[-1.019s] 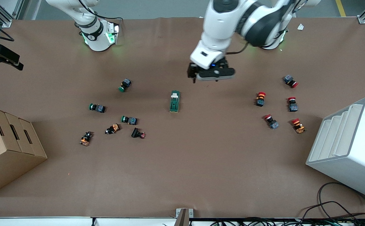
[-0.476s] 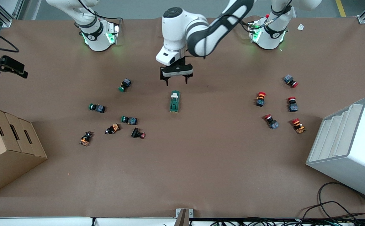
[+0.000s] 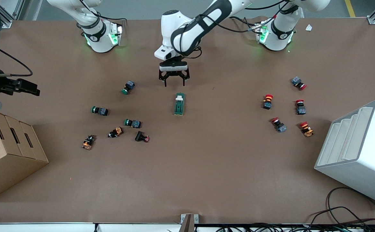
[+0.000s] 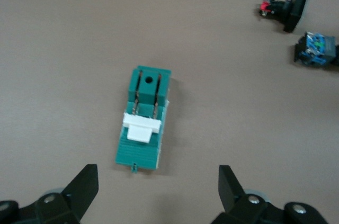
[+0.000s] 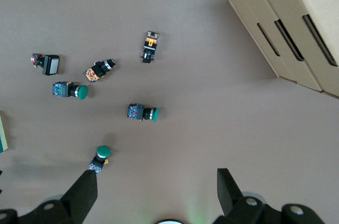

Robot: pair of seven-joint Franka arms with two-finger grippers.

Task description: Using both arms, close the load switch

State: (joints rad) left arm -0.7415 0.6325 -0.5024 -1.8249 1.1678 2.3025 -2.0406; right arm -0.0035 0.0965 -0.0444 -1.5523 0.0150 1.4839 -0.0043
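Note:
The load switch (image 3: 179,104) is a dark-green block with a cream lever and lies flat at the middle of the table. It fills the centre of the left wrist view (image 4: 144,123). My left gripper (image 3: 174,84) is open and empty. It hangs low over the bare table just off the switch's end that points to the arm bases, and its fingers (image 4: 85,184) do not touch the switch. My right gripper (image 3: 29,87) is open and empty, high over the right arm's end of the table, apart from the switch.
Green-capped push-buttons (image 3: 129,87) and other small parts (image 3: 116,132) lie toward the right arm's end. Red-capped push-buttons (image 3: 267,101) lie toward the left arm's end. A cardboard box (image 3: 7,151) and a white stepped bin (image 3: 358,151) stand at the two ends.
My left gripper swung toward the right arm's end, came lower and now hangs by the switch. My right gripper moved a little inward over the table. The switch has not moved.

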